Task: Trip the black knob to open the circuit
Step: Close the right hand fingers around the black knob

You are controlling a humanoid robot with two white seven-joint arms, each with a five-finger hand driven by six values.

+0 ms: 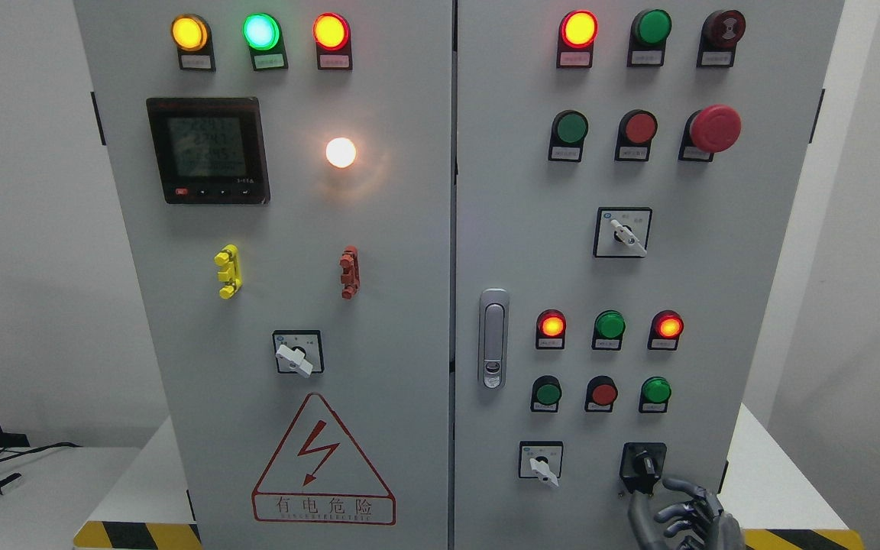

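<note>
The black knob (645, 464) sits low on the cabinet's (379, 428) right door. The right hand (683, 521) hovers just below, fingers (677, 486) loosely curled, holding nothing. Likely stiff; pinch its raised grip.

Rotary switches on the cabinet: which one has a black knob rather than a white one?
The black knob at the right door's bottom right, beside the right hand; the other three are white.
</note>
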